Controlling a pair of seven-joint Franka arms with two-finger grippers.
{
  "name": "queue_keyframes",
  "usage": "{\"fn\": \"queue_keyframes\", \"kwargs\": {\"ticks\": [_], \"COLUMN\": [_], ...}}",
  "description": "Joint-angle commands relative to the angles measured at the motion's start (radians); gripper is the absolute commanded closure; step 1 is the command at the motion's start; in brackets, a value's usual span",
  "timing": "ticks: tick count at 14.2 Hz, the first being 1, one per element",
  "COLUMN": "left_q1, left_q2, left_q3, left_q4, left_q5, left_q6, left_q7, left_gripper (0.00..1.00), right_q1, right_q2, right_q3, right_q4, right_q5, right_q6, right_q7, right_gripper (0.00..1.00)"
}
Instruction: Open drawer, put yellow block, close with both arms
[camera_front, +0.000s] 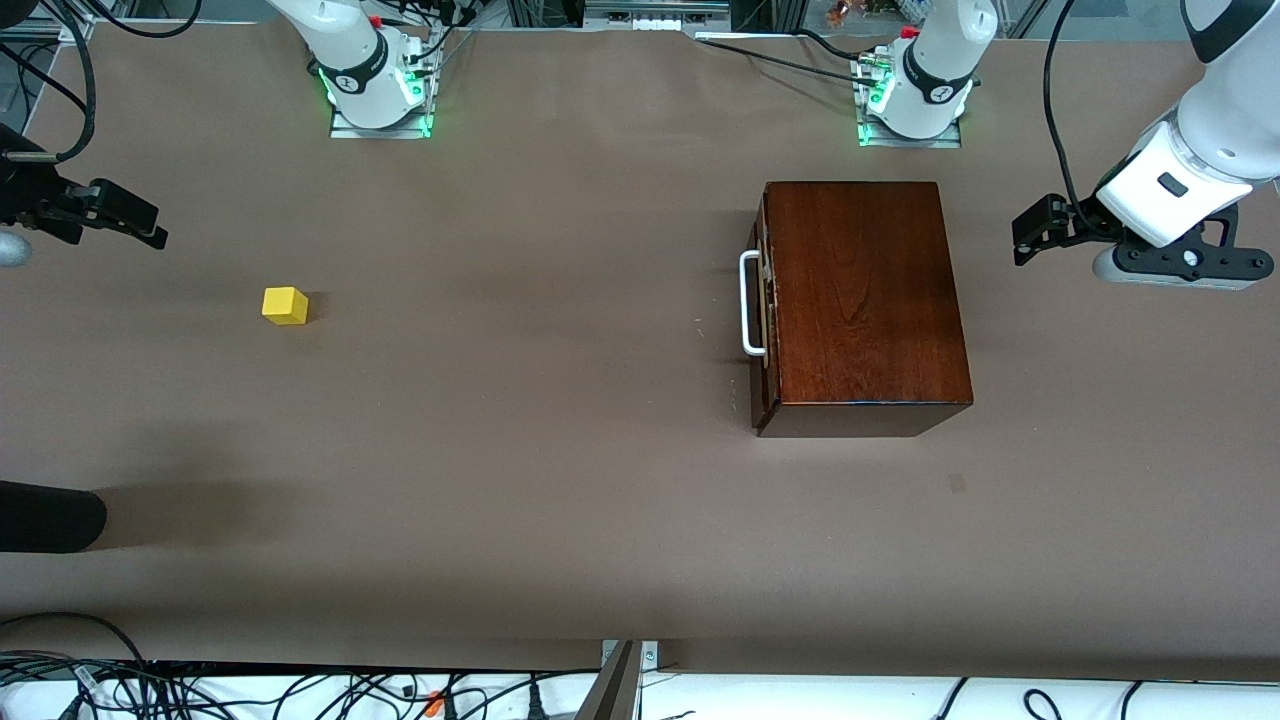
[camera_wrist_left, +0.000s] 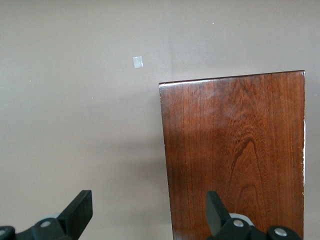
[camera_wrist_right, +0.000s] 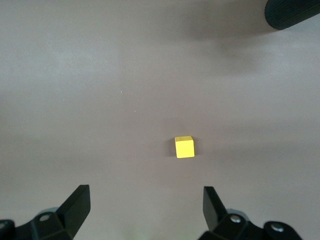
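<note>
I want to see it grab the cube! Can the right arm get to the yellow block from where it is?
Probably yes. The right gripper hangs open above bare table, and the yellow block sits alone toward that arm's end, with nothing around it. The wooden box is well away.

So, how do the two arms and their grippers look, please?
Both arms are white with dark grey joint bands; their bases glow green. The left arm has a black cable alongside and a white wrist block with a dark button. The left gripper and the right gripper are black, each with two wedge-shaped fingers and silver screws at the finger mounts.
</note>
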Motion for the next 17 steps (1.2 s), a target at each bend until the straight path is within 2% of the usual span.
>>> {"fn": "queue_keyframes", "kwargs": {"ticks": [1,8,17], "left_q1": [-0.008,-0.006,-0.011], "left_q2": [0.011,0.011,0.009], "left_q3": [0.006,0.006,-0.006], "left_q4": [0.03,0.03,0.035], "left_q5": [0.008,0.008,-0.004], "left_q6": [-0.024,-0.027,-0.129], "left_q7": [0.016,0.014,0.014], "left_gripper": [0.0,0.0,0.0], "right_q1": [-0.017,-0.017,-0.015], "right_q2": [0.003,0.003,0.004], "right_q3": [0.01,0.01,0.011], "right_q4": [0.021,0.021,0.021], "right_q5": [0.004,0.004,0.004], "right_q6": [-0.01,-0.007,-0.007], "right_q7": [-0.001,0.001,0.001], "right_gripper": [0.0,0.0,0.0]}}
